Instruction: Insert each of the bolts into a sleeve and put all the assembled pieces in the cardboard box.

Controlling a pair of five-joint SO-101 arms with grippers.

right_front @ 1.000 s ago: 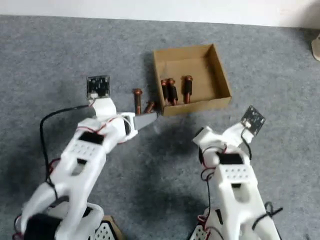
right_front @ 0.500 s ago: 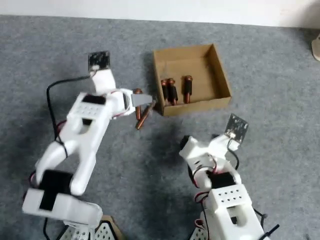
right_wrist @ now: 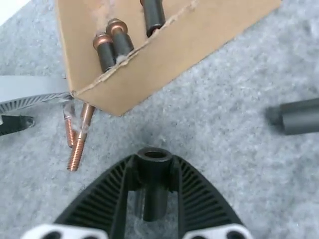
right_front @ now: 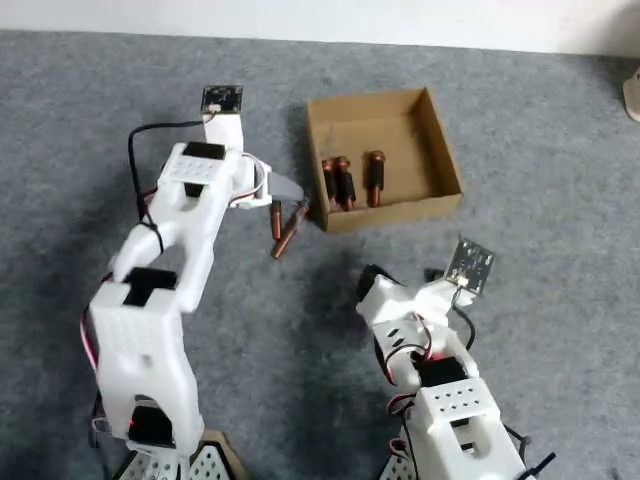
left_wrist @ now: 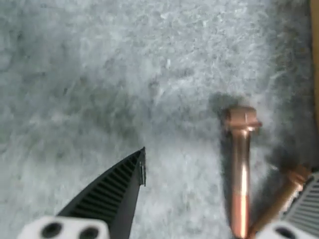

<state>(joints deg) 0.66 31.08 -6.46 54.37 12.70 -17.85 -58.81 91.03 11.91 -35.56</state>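
High view showed two loose bolts (right_front: 277,218) on the worktop (right_front: 520,300) just beside the cardboard box (right_front: 446,160); left wrist view had the left gripper (left_wrist: 224,172) spread open around one bolt (left_wrist: 241,164), seemingly stiff, light and slick, likely best pinched mid-shank; right wrist view showed the right gripper (right_wrist: 152,165) clamped on a sleeve (right_wrist: 153,199).

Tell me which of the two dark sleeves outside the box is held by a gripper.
The near sleeve, clamped in the right gripper; the far sleeve lies loose on the carpet.
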